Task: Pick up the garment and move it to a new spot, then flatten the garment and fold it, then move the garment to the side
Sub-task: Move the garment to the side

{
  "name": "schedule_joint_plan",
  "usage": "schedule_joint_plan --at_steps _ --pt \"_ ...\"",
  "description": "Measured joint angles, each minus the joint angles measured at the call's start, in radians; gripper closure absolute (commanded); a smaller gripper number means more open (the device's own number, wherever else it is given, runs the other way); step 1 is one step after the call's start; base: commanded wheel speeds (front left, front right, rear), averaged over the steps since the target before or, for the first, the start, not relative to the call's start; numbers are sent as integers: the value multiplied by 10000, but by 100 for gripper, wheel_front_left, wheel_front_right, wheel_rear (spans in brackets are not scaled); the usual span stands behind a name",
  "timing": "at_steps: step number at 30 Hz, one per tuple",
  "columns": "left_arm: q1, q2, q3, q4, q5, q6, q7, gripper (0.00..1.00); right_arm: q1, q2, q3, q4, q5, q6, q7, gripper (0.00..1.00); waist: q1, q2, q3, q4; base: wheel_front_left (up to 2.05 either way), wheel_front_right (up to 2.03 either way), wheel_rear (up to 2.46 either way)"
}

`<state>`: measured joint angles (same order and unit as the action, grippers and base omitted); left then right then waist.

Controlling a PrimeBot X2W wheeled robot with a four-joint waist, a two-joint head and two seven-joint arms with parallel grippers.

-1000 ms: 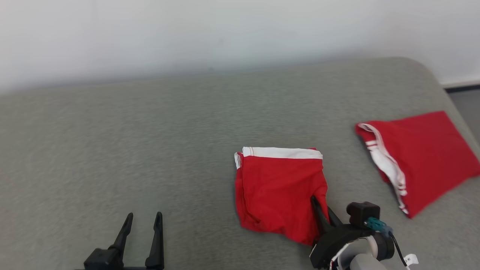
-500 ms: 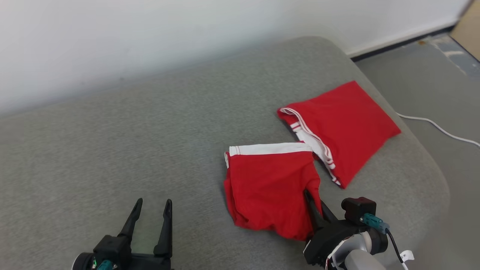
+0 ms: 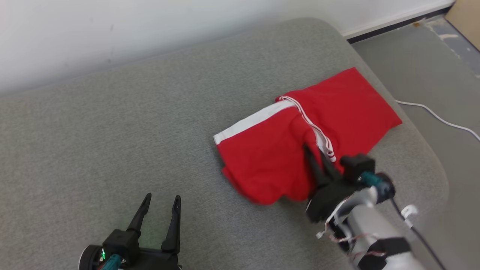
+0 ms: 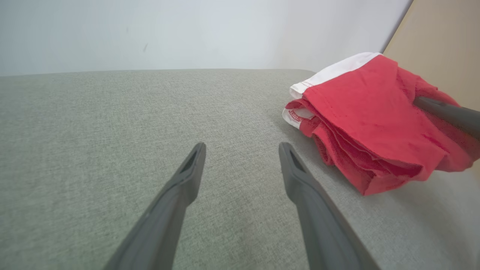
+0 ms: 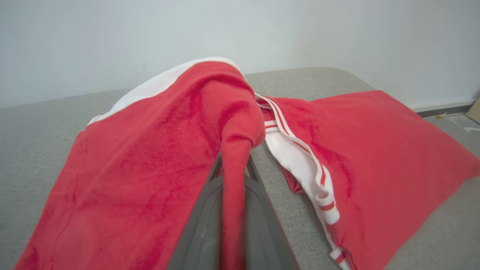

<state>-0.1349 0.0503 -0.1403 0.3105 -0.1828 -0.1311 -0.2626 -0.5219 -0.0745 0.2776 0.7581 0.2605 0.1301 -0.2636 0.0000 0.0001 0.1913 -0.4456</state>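
Head view with both wrist views. My right claw (image 3: pixel 314 153) enters from 5 o'clock and is clamped shut on a pinch of the garment (image 3: pixel 258 161). In the right wrist view a ridge of red cloth stands between its fingers (image 5: pixel 198 232). The garment is red, folded in several layers, with a plain white band (image 3: pixel 255 120) along its 11 o'clock edge. It lies on the grey cushion (image 3: pixel 112 131), right of the middle of the head view, and the part at the claw is raised off the surface. At 2 o'clock from it a second garment (image 3: pixel 352 101), also red, lies flat near the cushion's rounded corner, its striped white band (image 3: pixel 318 135) turned toward the first. The two meet at that band, but I cannot tell whether one rests on the other. My left claw (image 3: pixel 162 197) sits at 7 o'clock, jaws spread wide and holding nothing, fingers pointing to 12 over bare cushion, well apart from the garment, which is at 2 o'clock in its wrist view. Beyond the cushion, a pale wall (image 3: pixel 150 22) runs along 12 o'clock, with grey floor (image 3: pixel 431 67) and a white cable (image 3: pixel 438 118) at 2 to 3 o'clock.
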Motion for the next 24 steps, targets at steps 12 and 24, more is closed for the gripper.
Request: schedule_joint_plan --at_steps 12,24 --pt "-344 142 -245 63 42 0 0 0 -2466 -2010 -1812 2368 -1542 0 0 100 0 0 434 1009 0 0 0" --pt "-410 186 -75 15 42 0 0 0 -2909 -2892 -4518 3810 -3662 0 -2 0 1 1 817 1890 0 0 0"
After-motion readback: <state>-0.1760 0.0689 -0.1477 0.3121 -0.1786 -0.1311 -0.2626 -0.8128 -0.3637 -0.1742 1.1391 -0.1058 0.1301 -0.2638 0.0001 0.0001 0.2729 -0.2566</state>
